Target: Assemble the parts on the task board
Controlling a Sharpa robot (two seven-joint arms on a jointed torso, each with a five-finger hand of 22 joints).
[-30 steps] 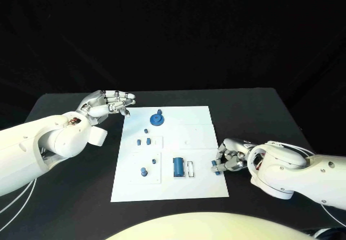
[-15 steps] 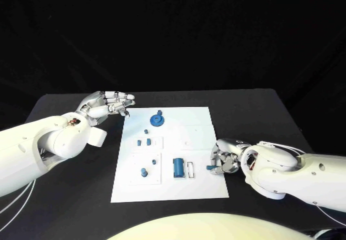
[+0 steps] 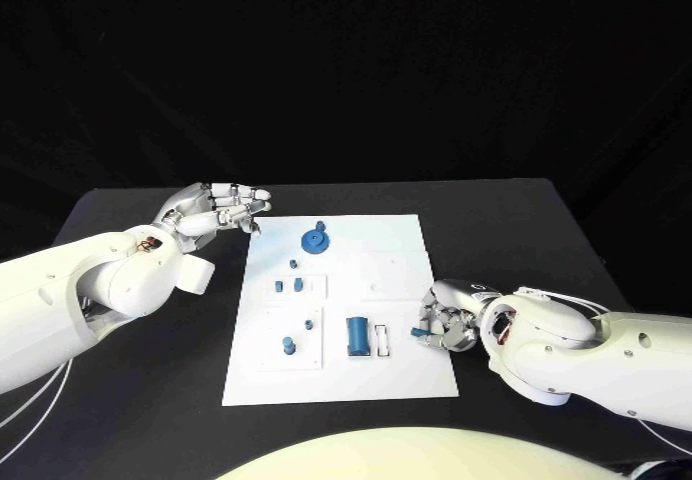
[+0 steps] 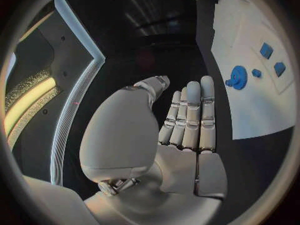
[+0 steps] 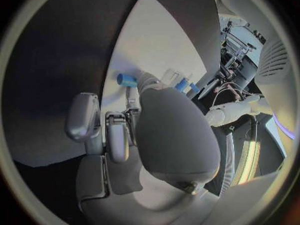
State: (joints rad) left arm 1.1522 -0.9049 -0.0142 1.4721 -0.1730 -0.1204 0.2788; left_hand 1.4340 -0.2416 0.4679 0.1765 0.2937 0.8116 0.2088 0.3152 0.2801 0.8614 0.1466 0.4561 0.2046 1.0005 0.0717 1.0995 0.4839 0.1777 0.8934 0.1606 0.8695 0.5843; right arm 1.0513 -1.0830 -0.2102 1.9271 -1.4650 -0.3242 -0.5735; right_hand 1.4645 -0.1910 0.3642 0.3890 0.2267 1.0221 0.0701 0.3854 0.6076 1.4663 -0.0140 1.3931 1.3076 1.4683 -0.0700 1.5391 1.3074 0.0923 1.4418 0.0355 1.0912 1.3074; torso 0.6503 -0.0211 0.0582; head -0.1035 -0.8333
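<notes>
The white task board [image 3: 397,270] lies mid-table. On it are a blue gear [image 3: 315,238], several small blue pegs such as one at the near left [image 3: 287,345], and a larger blue cylinder [image 3: 356,334] beside a white slot [image 3: 382,337]. My right hand [image 3: 451,325] sits at the board's right edge and pinches a small blue peg [image 3: 420,331] between thumb and finger; the right wrist view shows that peg [image 5: 127,79] at the fingertips [image 5: 129,96] over the board [image 5: 156,45]. My left hand [image 3: 216,208] hovers off the board's far-left corner, fingers extended, holding nothing [image 4: 187,120].
Black table [image 3: 144,400] surrounds the board on all sides. In the left wrist view the gear [image 4: 239,77] and several blue pieces [image 4: 267,50] lie on the board [image 4: 250,110] beyond my left fingers.
My right hand has shifted slightly left toward the board's middle with the small blue peg. The left hand has not moved.
</notes>
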